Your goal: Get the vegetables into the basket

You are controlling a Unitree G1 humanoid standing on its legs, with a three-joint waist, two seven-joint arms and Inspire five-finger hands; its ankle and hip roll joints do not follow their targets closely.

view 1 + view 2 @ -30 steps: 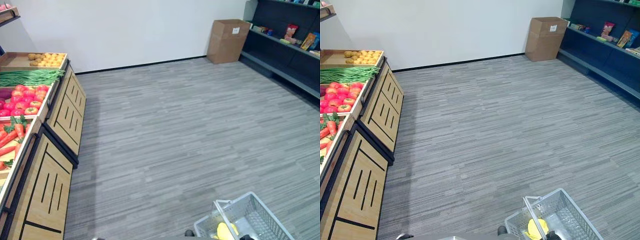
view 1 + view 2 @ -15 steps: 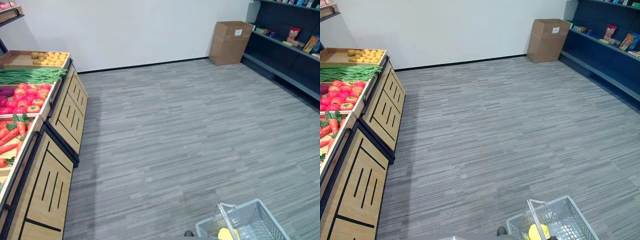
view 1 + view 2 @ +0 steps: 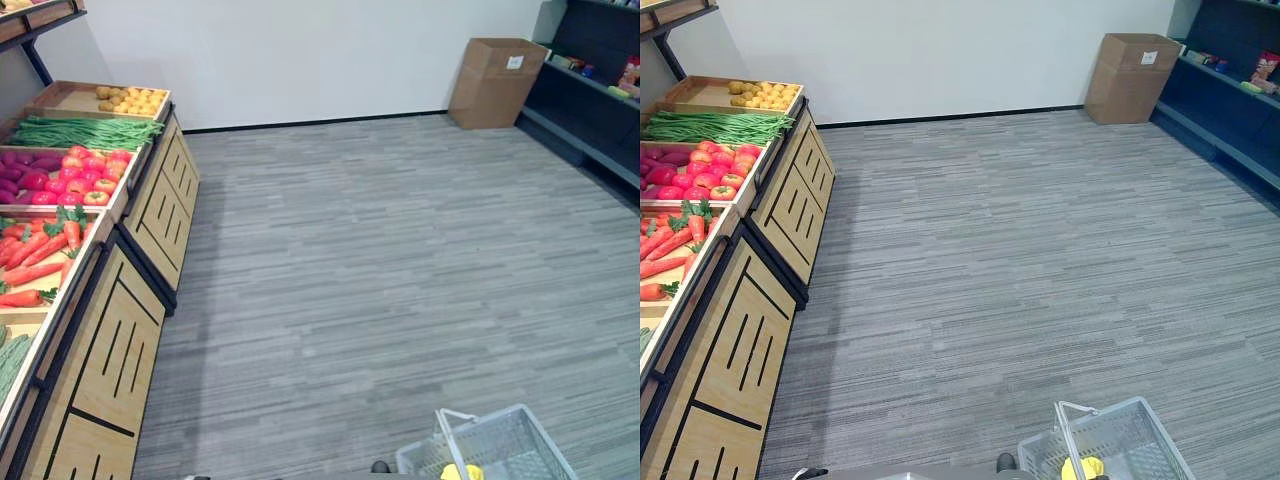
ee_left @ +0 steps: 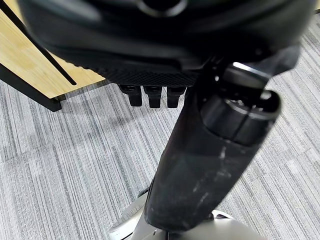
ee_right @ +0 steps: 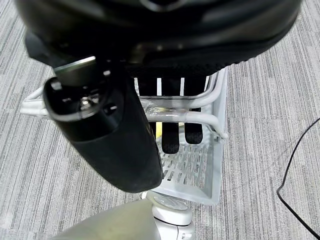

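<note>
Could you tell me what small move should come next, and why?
Probably turn and step toward the stand on the robot's left: the carrots lie out of reach, the left hand is free, and the right hand carries the basket.

The grey striped plank floor [image 3: 400, 260] lies open from the light wooden produce stand with black slots [image 3: 130, 340] along its left edge to the dark blue wall shelving [image 3: 1230, 110] on the right. A brown cardboard box [image 3: 495, 68] blocks the far right corner.
</note>
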